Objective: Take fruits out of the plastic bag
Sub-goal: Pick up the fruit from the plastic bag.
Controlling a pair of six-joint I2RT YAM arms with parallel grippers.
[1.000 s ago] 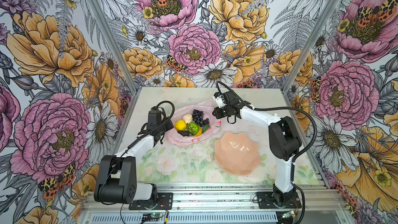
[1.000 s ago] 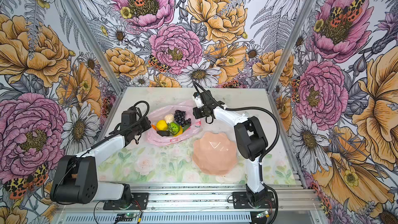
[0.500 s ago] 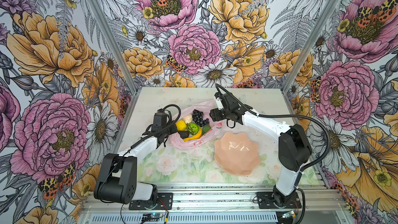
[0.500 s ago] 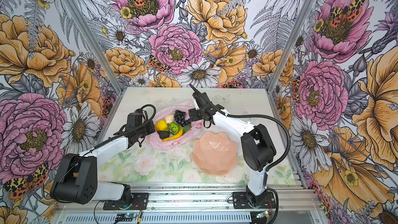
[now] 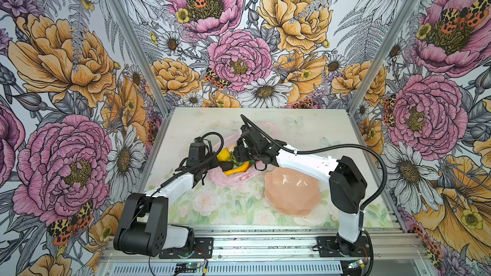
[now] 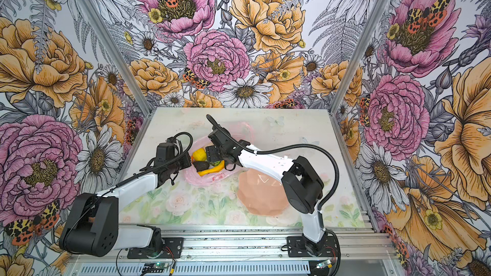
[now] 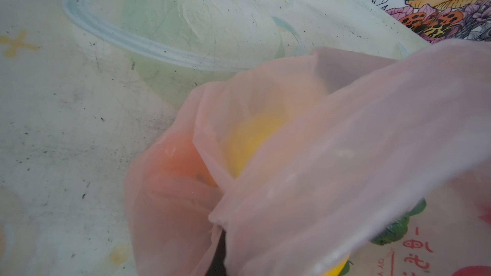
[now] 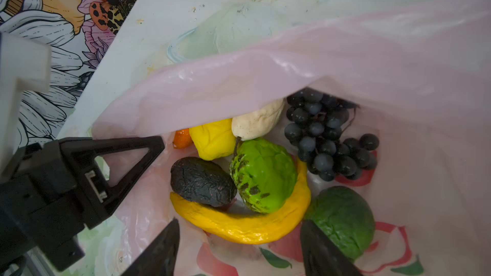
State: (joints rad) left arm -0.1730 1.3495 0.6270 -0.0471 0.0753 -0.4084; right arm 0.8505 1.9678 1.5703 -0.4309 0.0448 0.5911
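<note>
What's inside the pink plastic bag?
Banana, lemon, grape bunch, cream lump, orange piece, black wrinkled fruit, bright green fruit and dark green fruit lie inside the plastic bag. Its fold covers part of the orange piece; anything beneath the pile is hidden.

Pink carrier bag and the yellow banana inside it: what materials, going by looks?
Pink carrier bag: thin translucent plastic film, glossy; it shows crinkles, glints and is see-through. Yellow banana: probably foam or soft plastic, matte; the skin is wrinkled and dented.

A robot test booth (a lab rig) with floral-printed wall panels (image 5: pixel 66 62) and an aluminium rail base (image 5: pixel 265 244).
</note>
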